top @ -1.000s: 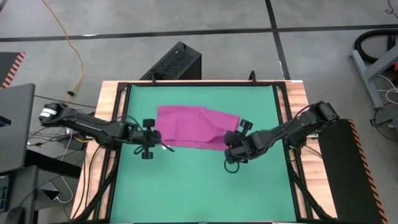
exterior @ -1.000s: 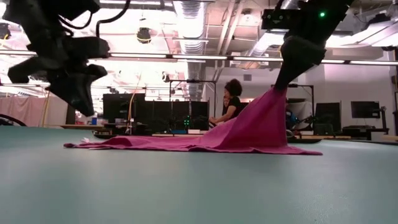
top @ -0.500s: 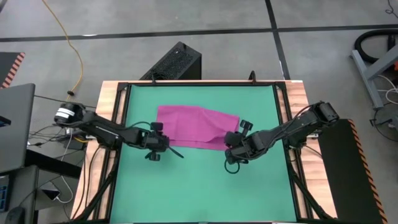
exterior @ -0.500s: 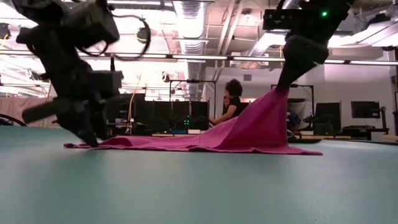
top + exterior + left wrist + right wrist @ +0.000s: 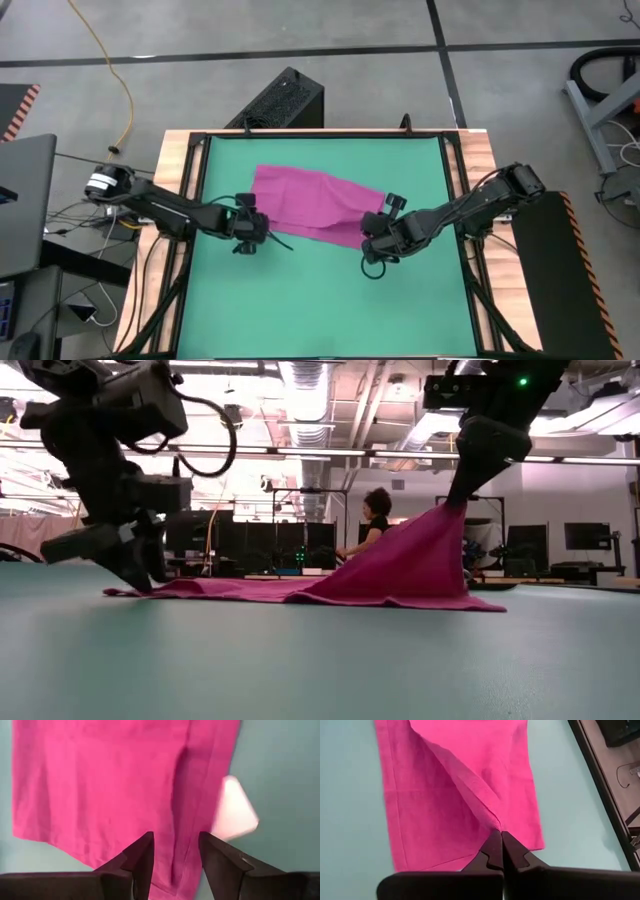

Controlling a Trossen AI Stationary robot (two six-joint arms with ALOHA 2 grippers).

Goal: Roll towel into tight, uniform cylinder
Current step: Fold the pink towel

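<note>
Since a second ago the left claw [image 5: 257, 220] has swung in to the towel's [image 5: 312, 203] near left corner and spread its fingers [image 5: 141, 856] partway over the hem, just beside the white tag [image 5: 233, 815], gripping nothing. Right claw [image 5: 458, 503], unmoved, pinches the near right corner shut, lifting it into a peak. Elsewhere the towel lies flat mid-mat [image 5: 320, 310] on the bench [image 5: 176, 160]. A person [image 5: 372, 525] sits behind.
</note>
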